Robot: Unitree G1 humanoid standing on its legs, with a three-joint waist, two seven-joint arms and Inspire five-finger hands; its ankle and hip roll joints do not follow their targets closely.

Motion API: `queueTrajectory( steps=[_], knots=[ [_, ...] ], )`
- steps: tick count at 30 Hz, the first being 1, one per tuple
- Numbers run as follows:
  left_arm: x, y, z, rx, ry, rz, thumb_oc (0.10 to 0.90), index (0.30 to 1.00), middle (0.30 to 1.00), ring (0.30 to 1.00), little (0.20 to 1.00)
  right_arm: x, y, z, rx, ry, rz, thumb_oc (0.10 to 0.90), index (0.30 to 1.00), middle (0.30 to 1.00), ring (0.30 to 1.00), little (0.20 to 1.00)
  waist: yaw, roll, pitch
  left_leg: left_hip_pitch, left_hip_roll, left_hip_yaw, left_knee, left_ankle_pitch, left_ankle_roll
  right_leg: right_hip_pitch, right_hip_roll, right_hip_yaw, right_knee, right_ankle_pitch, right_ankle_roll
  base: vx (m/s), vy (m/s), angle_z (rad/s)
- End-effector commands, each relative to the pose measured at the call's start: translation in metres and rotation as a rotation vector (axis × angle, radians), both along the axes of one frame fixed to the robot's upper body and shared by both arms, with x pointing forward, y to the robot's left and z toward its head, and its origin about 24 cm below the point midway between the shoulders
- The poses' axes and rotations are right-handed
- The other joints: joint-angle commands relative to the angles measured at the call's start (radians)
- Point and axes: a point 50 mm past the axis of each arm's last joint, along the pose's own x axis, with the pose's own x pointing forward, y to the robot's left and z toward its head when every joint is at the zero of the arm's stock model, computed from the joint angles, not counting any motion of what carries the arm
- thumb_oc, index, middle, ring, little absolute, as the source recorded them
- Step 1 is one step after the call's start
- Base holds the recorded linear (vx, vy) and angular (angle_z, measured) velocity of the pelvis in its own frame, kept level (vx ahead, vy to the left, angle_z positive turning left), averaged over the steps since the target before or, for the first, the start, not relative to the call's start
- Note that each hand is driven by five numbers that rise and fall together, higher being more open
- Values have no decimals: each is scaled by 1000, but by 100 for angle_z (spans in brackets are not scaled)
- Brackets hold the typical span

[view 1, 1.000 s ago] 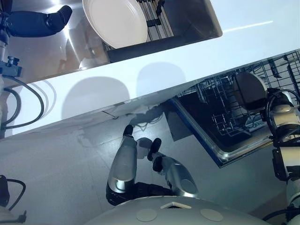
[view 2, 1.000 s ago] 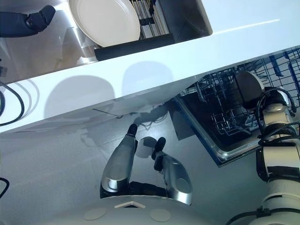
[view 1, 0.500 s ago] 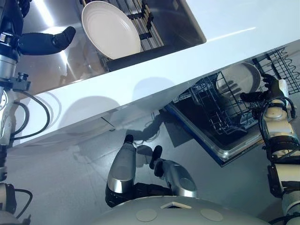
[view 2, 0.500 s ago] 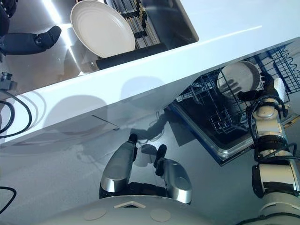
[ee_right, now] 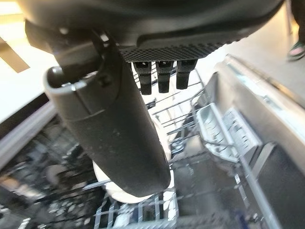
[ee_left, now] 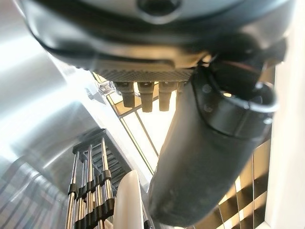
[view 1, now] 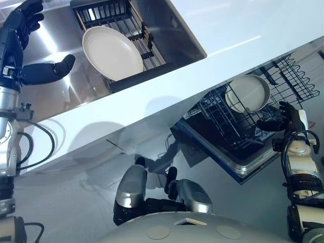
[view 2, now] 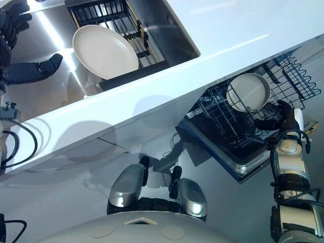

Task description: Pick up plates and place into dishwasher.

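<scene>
One cream plate (view 1: 248, 93) stands upright among the wires of the dishwasher rack (view 1: 238, 126), below the white counter's (view 1: 152, 96) edge. The right hand (view 1: 281, 118) hovers just beside it, apart from its rim, thumb and fingers spread loosely around nothing. A second, larger plate (view 1: 112, 53) leans in the dark drying rack (view 1: 109, 15) inside the steel sink (view 1: 55, 96). The left hand (view 1: 48, 72) floats over the sink near that plate, fingers relaxed and empty

Head stereo pair looks steeply down, sharing sink (view 1: 61, 96), counter and dishwasher rack (view 2: 253, 121). Left wrist cam peers close past left hand (ee_left: 200, 157) at sink rack; right wrist cam past right hand (ee_right: 119, 129) into dishwasher rack
</scene>
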Motion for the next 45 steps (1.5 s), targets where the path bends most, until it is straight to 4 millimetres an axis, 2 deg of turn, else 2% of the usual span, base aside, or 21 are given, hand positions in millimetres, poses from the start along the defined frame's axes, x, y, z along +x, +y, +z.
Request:
queueTrajectory(
  steps=[1,4,9,12,22,26,27,31,35,45],
  knots=[
    [-18,-10,-41,-71,-8,-3,800,900,900,900,900,-2,-7,44,-57,-200,85,800,900,900,900,900,-23,36,-236,75,-37,-24,-197,46,16,-112,53,-28,65,61,44,-84,108,2],
    [-21,-11,-55,-33,34,28,800,900,900,900,900,-8,7,33,170,-248,199,800,900,900,900,900,-48,46,-265,97,-44,-25,-204,39,13,-100,48,-26,67,47,36,-81,130,-8],
    [-29,-4,-75,40,122,118,800,900,900,900,900,-29,25,13,267,-206,364,800,900,900,900,900,-92,54,-317,131,-55,-21,-217,24,12,-79,40,-20,56,25,27,-61,113,-6],
    [-32,-3,-80,112,142,149,800,900,900,900,900,-36,31,8,284,-178,420,800,900,900,900,900,-107,58,-334,143,-59,-18,-223,22,12,-67,40,-18,45,19,23,-25,71,-2],
    [-42,19,-79,691,227,327,800,900,900,900,900,-49,48,2,290,-101,588,800,900,900,900,900,-158,93,-378,165,-68,9,-294,40,18,-58,38,-10,-3,20,24,-58,82,-10],
    [-48,32,-72,923,240,387,800,900,900,900,900,-51,53,2,279,-65,645,800,900,900,900,900,-174,116,-384,157,-75,17,-301,39,21,-61,36,-2,-11,3,19,-78,91,-4],
    [-48,33,-71,934,238,393,800,900,900,900,900,-52,53,2,282,-63,646,800,900,900,900,900,-174,116,-384,156,-76,18,-301,39,22,-62,36,-1,-10,1,19,-73,86,0],
    [-48,39,-62,1145,176,471,800,900,900,900,900,-49,56,-4,297,-26,664,800,900,900,900,900,-178,131,-387,152,-82,17,-309,39,28,-62,31,-5,-7,-12,15,-51,72,2],
    [-45,39,-58,1222,139,495,800,900,900,900,900,-48,63,-12,311,7,685,800,900,900,900,900,-179,138,-388,156,-86,14,-315,42,30,-57,27,-8,-1,-17,15,-3,45,4],
    [-39,31,-77,1271,113,513,800,900,900,900,900,-51,83,-32,371,95,730,800,900,900,900,900,-186,136,-398,178,-92,17,-328,41,35,-49,20,-10,-4,-16,24,36,25,3]
  ],
)
